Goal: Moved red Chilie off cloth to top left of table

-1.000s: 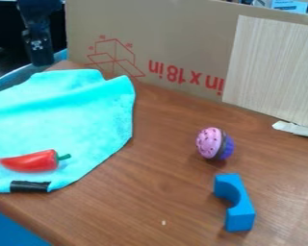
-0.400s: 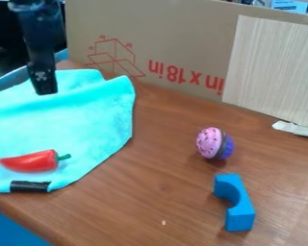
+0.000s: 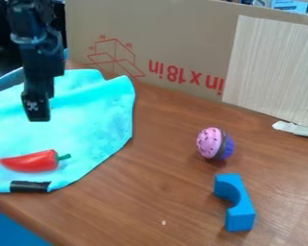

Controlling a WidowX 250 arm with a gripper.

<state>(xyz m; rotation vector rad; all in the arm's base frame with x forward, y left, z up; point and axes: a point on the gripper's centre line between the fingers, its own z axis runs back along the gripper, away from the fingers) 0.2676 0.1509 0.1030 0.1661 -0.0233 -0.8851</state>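
The black gripper (image 3: 37, 116) hangs over the upper left part of the turquoise cloth (image 3: 86, 125), above and behind the chili. I cannot tell how its jaws stand. A red chili (image 3: 29, 162) with a green stem lies on the cloth near its front edge, its stem pointing right. The gripper and the chili are apart. Brown wood of the table (image 3: 163, 178) shows to the right of the cloth.
A pink and purple toy cupcake (image 3: 214, 143) lies on its side right of centre. In front of it is a blue arch block (image 3: 235, 204). A cardboard panel (image 3: 182, 43) stands along the back. Black tape (image 3: 30, 186) marks the cloth's front edge.
The gripper has come down and toward the front, from the back left corner to over the cloth. The chili, cloth, cupcake and block have stayed where they were.
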